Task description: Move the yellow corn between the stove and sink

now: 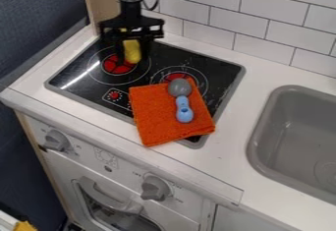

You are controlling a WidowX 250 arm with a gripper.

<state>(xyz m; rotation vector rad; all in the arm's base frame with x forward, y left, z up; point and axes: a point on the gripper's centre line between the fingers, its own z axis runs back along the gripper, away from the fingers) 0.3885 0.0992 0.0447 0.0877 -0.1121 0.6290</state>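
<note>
One black gripper (pixel 132 45) hangs at the stove's (pixel 72 74) twelve o'clock, its fingers partly apart and closed around the yellow corn (pixel 132 53). An orange cloth (pixel 154 122) bearing a blue-handled spoon (pixel 183 110) lies at five o'clock; the sink (pixel 261 127) sits at four.

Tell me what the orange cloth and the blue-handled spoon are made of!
The orange cloth looks like soft fabric, perhaps terry or microfiber, since its surface is matte and nubbly. The blue-handled spoon seems to be smooth plastic, going by its even, solid colors, though its gray head could be rubbery.
</note>
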